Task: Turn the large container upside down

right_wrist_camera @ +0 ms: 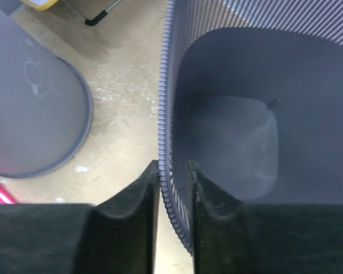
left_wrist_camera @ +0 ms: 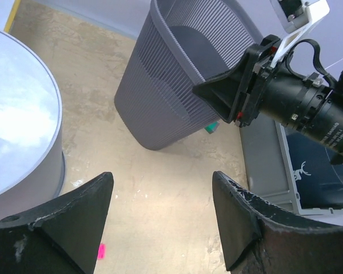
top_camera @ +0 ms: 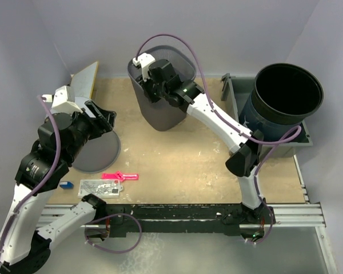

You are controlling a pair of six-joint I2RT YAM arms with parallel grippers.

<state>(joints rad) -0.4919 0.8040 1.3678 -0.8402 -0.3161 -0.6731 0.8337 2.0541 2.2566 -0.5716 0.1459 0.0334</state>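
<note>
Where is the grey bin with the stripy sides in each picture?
Top external: the grey ribbed plastic bin stands upright at top centre.
Left wrist: upper middle.
Right wrist: fills the right side, seen from above.
Shared landmark: the round pale grey container, left of the bin in every view.

Both units match in build. The left arm has white link shells and black cylindrical joint housings, and the right arm has the same. A purple cable runs outside the shells of each arm. A green indicator light is lit on the right wrist housing, beside a white camera bracket. White lettering there is too small to read.

The left gripper has black wedge-shaped fingers with chipped, pale-scuffed edges. The right gripper has matte black fingers with rounded tips.
</note>
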